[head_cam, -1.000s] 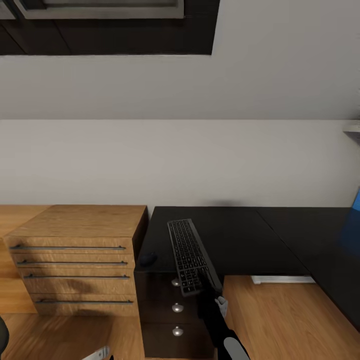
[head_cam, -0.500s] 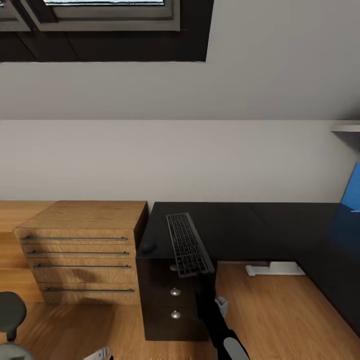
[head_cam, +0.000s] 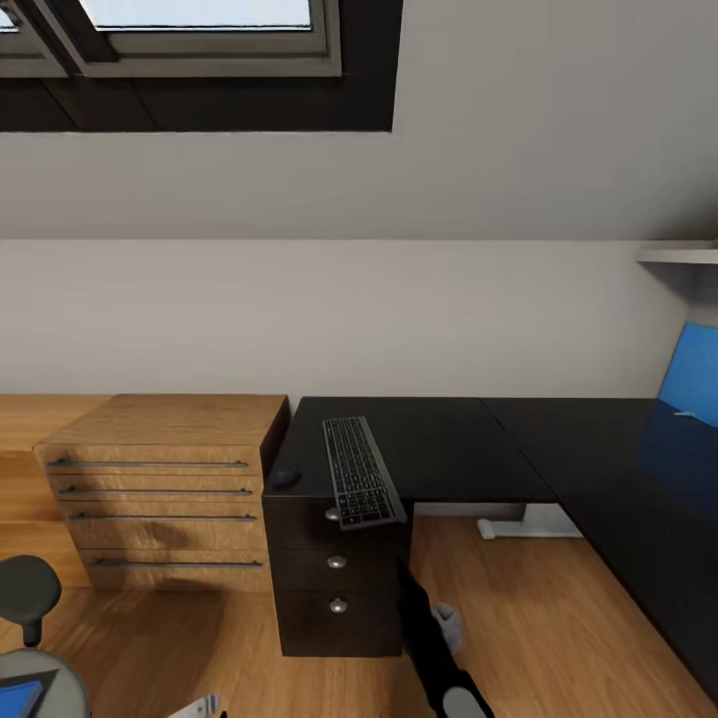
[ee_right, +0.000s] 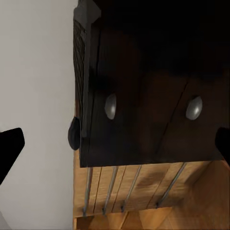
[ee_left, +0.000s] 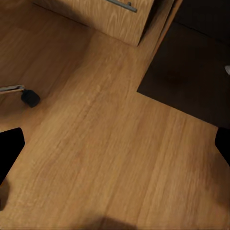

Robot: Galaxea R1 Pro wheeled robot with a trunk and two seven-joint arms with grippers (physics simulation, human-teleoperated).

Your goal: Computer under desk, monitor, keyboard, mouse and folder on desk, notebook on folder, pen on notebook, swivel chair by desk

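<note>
The keyboard [head_cam: 359, 484] lies on the black desk [head_cam: 469, 449] at its left end, its near end jutting over the front edge. Left of it sits the mouse [head_cam: 286, 477]. My right gripper [head_cam: 408, 586] hangs open below and in front of the keyboard, apart from it. In the right wrist view this gripper [ee_right: 115, 143] faces the desk's drawer fronts, with the keyboard's edge [ee_right: 81, 72] and the mouse [ee_right: 74, 132] beyond. My left gripper [ee_left: 115, 146] is open over bare floor. The swivel chair [head_cam: 35, 678] with the blue folder [head_cam: 17, 695] on it shows at the bottom left corner.
A light wooden drawer chest [head_cam: 165, 489] stands against the desk's left side. A dark drawer unit [head_cam: 337, 588] sits under the desk end. A white desk leg [head_cam: 529, 521] and a blue back panel [head_cam: 693, 374] are on the right. A chair caster [ee_left: 29, 97] rests near my left gripper.
The camera has drawn back, bringing the chair into view. My right gripper has come away from the keyboard's near end and dropped lower. The keyboard stays on the desk.
</note>
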